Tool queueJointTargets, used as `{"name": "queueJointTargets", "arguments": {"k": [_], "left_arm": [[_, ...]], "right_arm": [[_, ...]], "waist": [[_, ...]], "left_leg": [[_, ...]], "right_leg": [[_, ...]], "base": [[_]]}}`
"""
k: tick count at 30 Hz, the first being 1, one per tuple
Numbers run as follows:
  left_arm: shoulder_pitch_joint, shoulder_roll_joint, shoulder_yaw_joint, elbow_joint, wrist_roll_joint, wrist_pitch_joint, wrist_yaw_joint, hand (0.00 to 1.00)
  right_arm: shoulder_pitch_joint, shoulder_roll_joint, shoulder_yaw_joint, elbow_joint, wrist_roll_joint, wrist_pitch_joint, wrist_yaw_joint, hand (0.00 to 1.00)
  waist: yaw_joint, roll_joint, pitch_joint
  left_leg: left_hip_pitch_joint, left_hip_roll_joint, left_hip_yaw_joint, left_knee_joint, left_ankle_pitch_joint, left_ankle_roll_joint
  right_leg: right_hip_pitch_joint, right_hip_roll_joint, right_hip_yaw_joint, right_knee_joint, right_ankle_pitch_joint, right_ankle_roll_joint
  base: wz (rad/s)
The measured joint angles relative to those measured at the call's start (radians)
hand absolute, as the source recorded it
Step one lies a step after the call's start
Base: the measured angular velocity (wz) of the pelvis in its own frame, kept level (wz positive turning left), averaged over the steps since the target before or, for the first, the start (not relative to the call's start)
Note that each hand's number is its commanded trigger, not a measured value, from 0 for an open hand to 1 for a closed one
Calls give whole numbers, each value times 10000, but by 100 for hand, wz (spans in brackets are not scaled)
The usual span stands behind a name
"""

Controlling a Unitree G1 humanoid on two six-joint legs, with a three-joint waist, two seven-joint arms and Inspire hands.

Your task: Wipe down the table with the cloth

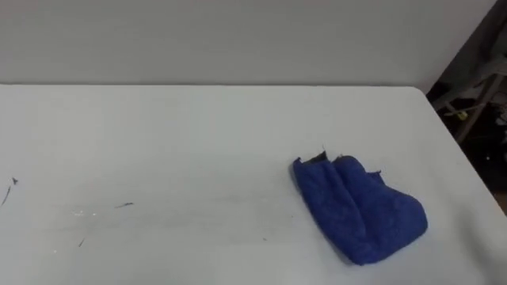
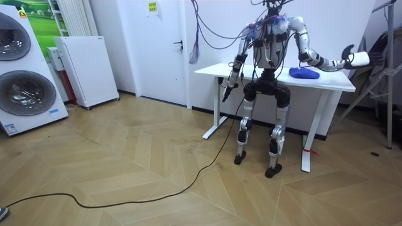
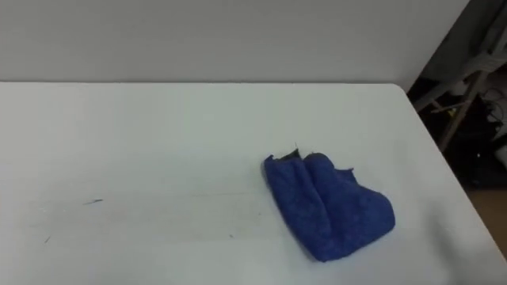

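Well, left eye view: crumpled blue terry cloth [image 1: 360, 207] lies loose on white rectangular table [image 1: 198, 134], right half; faint dark marks [image 1: 124, 205] further left. Room view: robot stands facing table; left hand [image 2: 225, 94] hangs low, right hand [image 2: 347, 51] out past table end; cannot tell finger state on either.

Deep-blue cloth [image 1: 360, 210], plain, at four o'clock on white table [image 1: 198, 134]; thin dark streaks [image 1: 124, 205] at eight o'clock. Off-white wall [image 1: 238, 39] at twelve. Light-brown herringbone floor [image 2: 125, 169]; white cabinet [image 2: 88, 69]; white washers [image 2: 25, 94] with dark round doors.
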Motion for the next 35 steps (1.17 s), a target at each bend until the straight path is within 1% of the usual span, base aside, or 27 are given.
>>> {"name": "queueJointTargets", "arguments": {"k": [1,2,4,5,6,7,8,10,11,12,13,14,16,17,19,20,21,22,23,25,26,27,28,29,31,34,35], "left_arm": [[13,-16,1,-117,-172,31,7,0],[52,-29,1,-183,-268,38,8,0],[193,-63,-4,-237,-543,45,12,0],[200,-61,-4,-240,-577,45,12,0],[239,-61,-3,-238,-617,47,17,0],[363,-63,-4,-225,-689,53,17,0],[364,-69,-1,-225,-684,54,17,0],[350,-86,-1,-223,-685,55,4,0],[395,-86,-1,-213,-685,56,2,0],[371,-90,-2,-205,-677,64,-2,0],[384,-123,-2,-204,-676,86,-9,0],[378,-145,-7,-193,-676,117,-18,0],[304,-298,-8,-114,-680,143,-26,0],[280,-339,-8,-32,-674,143,-26,0],[204,-431,-123,341,-671,188,-27,0],[206,-437,-158,415,-670,215,-27,0],[202,-446,-189,539,-571,252,-27,0],[196,-439,-189,712,-407,261,-23,0],[181,-438,-198,805,-254,278,-15,0],[31,-432,-455,1159,-56,363,86,0],[-22,-430,-542,1247,-55,391,116,0],[-35,-438,-787,1313,-95,414,147,0],[-34,-456,-1080,1328,-83,414,191,0],[-38,-469,-1219,1342,-76,414,198,0],[-223,-544,-1674,1339,129,398,231,0],[-212,-663,-2065,1339,129,405,398,0],[-219,-671,-2126,1339,130,405,397,0]], "right_arm": [[99,86,-108,252,588,19,-54,0],[118,169,-224,354,868,22,-88,0],[179,256,-589,1053,2283,23,-250,0],[272,309,-715,1342,3145,28,-334,0],[339,352,-770,1522,3506,25,-344,0],[327,441,-902,1978,4181,23,-346,0],[325,505,-1022,2208,4534,25,-346,0],[366,679,-1338,3149,5819,34,-343,0],[415,725,-1338,3324,6089,34,-323,0],[485,864,-1340,3628,6543,34,-286,0],[471,1015,-1341,4062,6767,39,-121,0],[471,1092,-1329,4295,6884,52,-16,0],[462,1364,-1306,5331,7048,248,505,0],[468,1433,-1229,5549,7045,311,653,0],[506,1644,-385,6303,6840,657,1414,0],[503,1670,-107,6425,6781,772,1600,0],[487,1703,432,6652,6334,1002,1991,0],[331,1701,852,6952,5584,1132,2373,0],[279,1701,1074,7025,5105,1194,2539,0],[32,1680,2031,7210,3356,1276,3187,0],[-53,1673,2227,7212,2938,1314,3322,0],[-240,1665,2667,7220,2325,1309,3579,0],[-460,1666,3088,7191,1951,1288,3772,0],[-535,1665,3317,7168,1774,1282,3845,0],[-742,1673,4177,6987,1094,1256,4160,0],[-781,1692,4958,6658,549,1141,4513,0],[-779,1705,5042,6669,495,1121,4576,0]], "waist": [[-38,24,22],[-67,18,14],[-230,65,12],[-318,62,13],[-373,64,15],[-472,63,19],[-489,50,10],[-583,91,37],[-585,101,41],[-616,112,35],[-723,129,28],[-748,147,30],[-757,214,12],[-748,231,8],[-648,314,0],[-572,320,4],[-398,341,10],[-332,350,13],[-285,353,12],[51,384,15],[142,390,17],[182,414,28],[269,452,29],[361,479,34],[657,587,98],[702,713,117],[707,729,119]], "left_leg": [[-7,22,0,-62,-13,-21],[-11,30,3,-73,-13,-23],[-1,40,-12,-66,-10,-29],[-13,40,-35,-62,-8,-32],[-29,40,-36,-49,-8,-32],[-70,39,-37,-20,-12,-35],[-91,39,-35,-5,-15,-37],[-170,33,-34,61,-31,-25],[-172,33,-35,72,-37,-26],[-186,34,-66,105,-54,-33],[-230,30,-125,143,-57,-33],[-264,29,-157,194,-68,-32],[-307,25,-203,276,-91,-30],[-297,23,-219,275,-90,-30],[-253,27,-286,284,-90,-29],[-231,27,-256,276,-91,-30],[-216,32,-220,265,-97,-30],[-217,32,-245,268,-97,-31],[-218,32,-253,270,-96,-31],[-223,32,-235,289,-97,-31],[-221,32,-234,296,-97,-31],[-214,32,-252,300,-96,-33],[-197,32,-268,316,-96,-33],[-184,32,-267,319,-96,-33],[-196,32,-275,320,-97,-34],[-233,30,-353,288,-94,-38],[-235,30,-363,272,-91,-40]], "right_leg": [[-7,22,6,-7,-1,0],[-20,29,14,-11,-1,0],[3,46,89,-18,-1,-1],[5,50,117,-20,-2,-1],[2,53,120,-29,-2,-1],[-14,52,124,-36,-2,-1],[-22,51,125,-36,-2,-1],[-49,43,181,-28,-1,-1],[-51,43,183,-24,-1,-1],[-47,45,180,-20,-2,-1],[-45,46,188,-12,-2,-1],[-46,46,195,-1,-2,-2],[-51,43,169,40,-2,-2],[-38,38,143,55,-2,-1],[-2,37,140,148,-3,0],[-3,39,158,147,-3,0],[-26,42,163,138,-3,0],[-28,43,169,136,-3,0],[-28,43,152,130,-3,0],[-44,52,125,131,-2,-2],[-45,55,139,122,-2,-2],[-9,60,136,105,-1,-2],[26,66,151,102,-1,-2],[37,67,144,103,-1,-2],[50,68,125,87,-2,-2],[50,80,109,66,-2,-1],[51,83,112,55,-3,-1]], "base": [[0],[0],[0],[0],[4],[0],[0],[0],[0],[5],[9],[12],[7],[8],[7],[-9],[-12],[-8],[0],[-2],[0],[3],[5],[4],[2],[8],[3]]}}
